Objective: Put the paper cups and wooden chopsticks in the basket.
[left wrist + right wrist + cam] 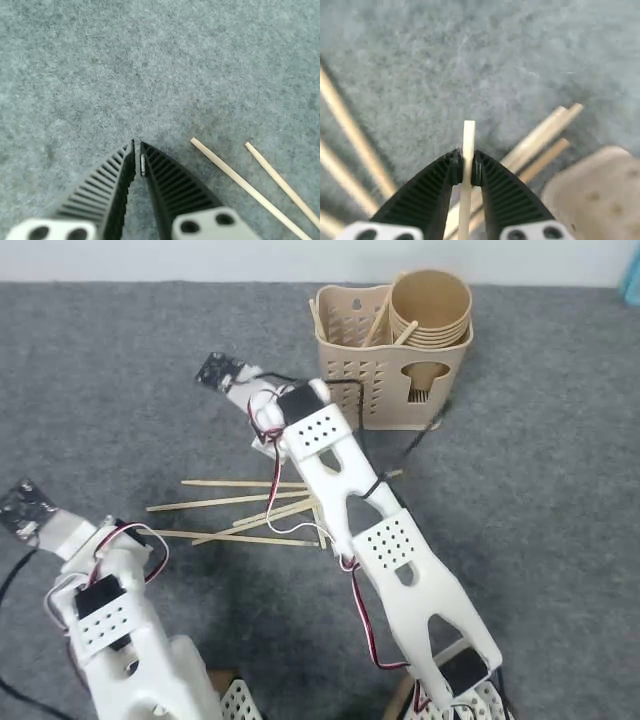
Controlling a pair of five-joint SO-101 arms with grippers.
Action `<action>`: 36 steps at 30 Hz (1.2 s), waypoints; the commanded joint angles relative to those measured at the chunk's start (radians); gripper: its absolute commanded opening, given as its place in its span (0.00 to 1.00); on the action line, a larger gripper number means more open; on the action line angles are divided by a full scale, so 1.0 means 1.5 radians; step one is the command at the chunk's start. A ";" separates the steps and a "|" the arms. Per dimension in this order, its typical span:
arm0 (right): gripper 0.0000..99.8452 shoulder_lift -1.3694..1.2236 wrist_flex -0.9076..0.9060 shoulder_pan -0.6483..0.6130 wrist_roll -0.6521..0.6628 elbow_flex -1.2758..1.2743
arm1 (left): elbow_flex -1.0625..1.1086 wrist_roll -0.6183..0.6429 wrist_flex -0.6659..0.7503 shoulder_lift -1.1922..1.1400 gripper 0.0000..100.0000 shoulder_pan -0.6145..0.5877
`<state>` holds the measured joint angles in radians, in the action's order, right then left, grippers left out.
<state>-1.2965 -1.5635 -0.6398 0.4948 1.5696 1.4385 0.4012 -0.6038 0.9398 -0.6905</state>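
Right wrist view: right hand [467, 164] pinches chopstick [468, 134].

The table [540, 500] is covered in a grey, short-pile, carpet-like fabric with a mottled texture. Along its far edge runs a pale strip [150, 258]; whether it is a wall or a backing board cannot be told. At the far right corner, a small teal object [633, 282] is cut off by the picture's edge.

Smooth wooden chopstick [468, 142], rough fibrous carpet [485, 55]
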 commanded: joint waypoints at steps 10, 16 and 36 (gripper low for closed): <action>0.01 0.255 -0.160 0.042 -0.123 0.076 | -0.025 0.004 0.014 -0.001 0.02 0.000; 0.01 0.291 -0.161 0.072 -0.161 0.066 | -0.025 0.003 0.014 -0.001 0.02 0.000; 0.01 0.949 -0.154 0.038 -0.176 -0.625 | -0.024 0.002 0.014 -0.001 0.02 0.001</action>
<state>-0.0752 -1.7568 -0.5738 0.2309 0.7442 1.4385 0.4012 -0.6038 0.9398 -0.6905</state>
